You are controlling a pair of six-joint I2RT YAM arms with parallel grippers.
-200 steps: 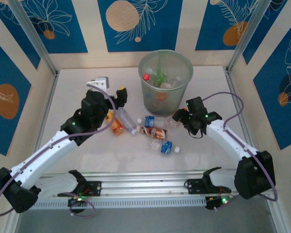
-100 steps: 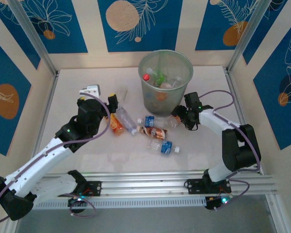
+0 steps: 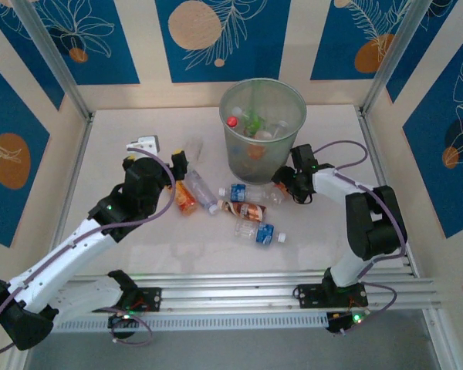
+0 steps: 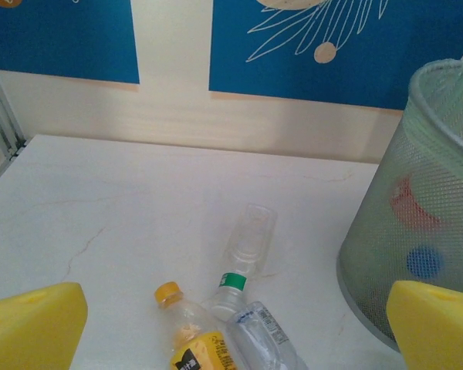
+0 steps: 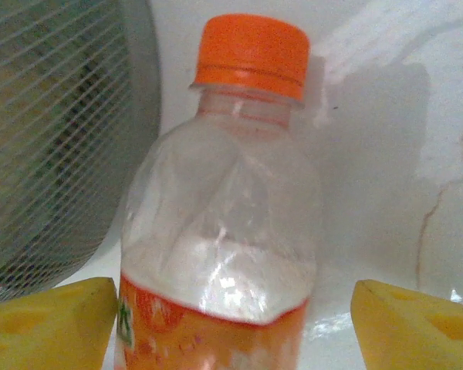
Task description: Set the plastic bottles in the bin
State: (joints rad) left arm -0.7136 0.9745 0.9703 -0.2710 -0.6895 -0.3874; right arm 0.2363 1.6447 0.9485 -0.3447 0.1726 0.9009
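Observation:
The grey-green mesh bin stands at the back middle with several plastic bottles inside. More bottles lie in front of it: an orange-labelled one, a clear one, blue-labelled ones and a brown-labelled one. My right gripper is open at the bin's base, its yellow fingers on either side of an orange-capped bottle; a gap shows on the right side. My left gripper is open above the yellow-capped bottle and a green-banded clear bottle.
The bin's wall lies just right of the left gripper and fills the left side of the right wrist view. Metal frame posts and patterned walls bound the white table at left, back and right.
The right arm has folded in, bringing its gripper closer to the bin's base, its jaws narrowing a little. The left arm has drawn back to the left and then held still.

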